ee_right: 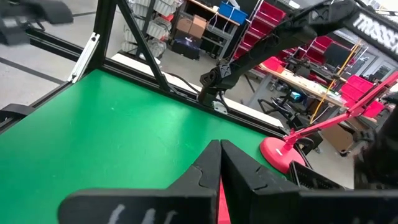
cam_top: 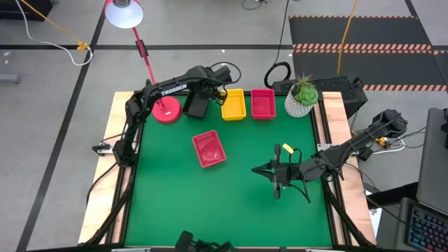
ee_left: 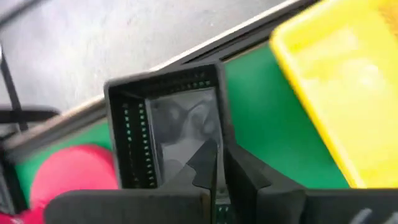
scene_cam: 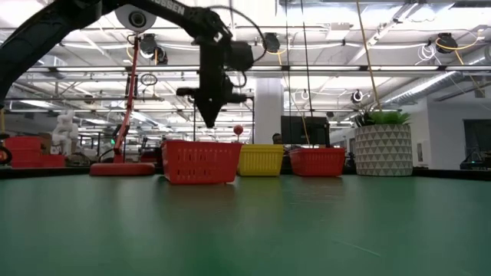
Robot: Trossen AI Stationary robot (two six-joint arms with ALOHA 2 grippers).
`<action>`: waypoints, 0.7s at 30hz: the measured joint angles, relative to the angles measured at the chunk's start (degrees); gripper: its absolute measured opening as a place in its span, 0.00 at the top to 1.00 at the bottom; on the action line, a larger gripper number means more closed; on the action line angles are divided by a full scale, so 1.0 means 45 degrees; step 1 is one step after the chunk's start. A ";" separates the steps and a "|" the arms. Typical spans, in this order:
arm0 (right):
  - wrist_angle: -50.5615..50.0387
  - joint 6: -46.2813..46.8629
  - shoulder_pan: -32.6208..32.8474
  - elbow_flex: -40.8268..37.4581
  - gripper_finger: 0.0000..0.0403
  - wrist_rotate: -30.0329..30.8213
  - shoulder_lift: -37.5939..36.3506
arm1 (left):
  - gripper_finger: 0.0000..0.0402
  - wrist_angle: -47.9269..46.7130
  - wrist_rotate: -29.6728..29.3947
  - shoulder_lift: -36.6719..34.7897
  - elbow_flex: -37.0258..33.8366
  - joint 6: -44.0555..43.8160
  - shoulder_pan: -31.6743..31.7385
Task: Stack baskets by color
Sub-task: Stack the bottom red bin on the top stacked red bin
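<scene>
A black basket [cam_top: 195, 106] stands on its bottom at the table's far edge, beside the yellow basket [cam_top: 233, 105] and a red-pink basket [cam_top: 263, 103]. A second red-pink basket [cam_top: 208, 149] sits alone nearer the middle. My left gripper [ee_left: 219, 163] points steeply down over the black basket's [ee_left: 166, 127] open top. Only a slit shows between its fingers and nothing is in them. In the low view the left gripper [scene_cam: 209, 123] hangs clear above the row of baskets. My right gripper [cam_top: 256, 169] waits level at the right, shut and empty.
A red round lamp base [cam_top: 166, 110] stands just left of the black basket, its stem leaning out past the far edge. A white plant pot [cam_top: 302, 99] fills the far right corner. Green mat lies bare along the near half of the table.
</scene>
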 joint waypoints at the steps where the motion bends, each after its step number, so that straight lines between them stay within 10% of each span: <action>1: -0.0009 0.0000 0.0000 0.0000 0.99 0.0003 -0.0003 | 0.94 -0.0048 -0.0005 -0.0188 0.0013 0.0474 -0.0089; 21: -0.0569 0.0079 0.0005 0.0000 0.99 -0.0001 0.0000 | 0.98 -0.3379 0.0153 -0.1668 -0.0280 0.3702 -0.0296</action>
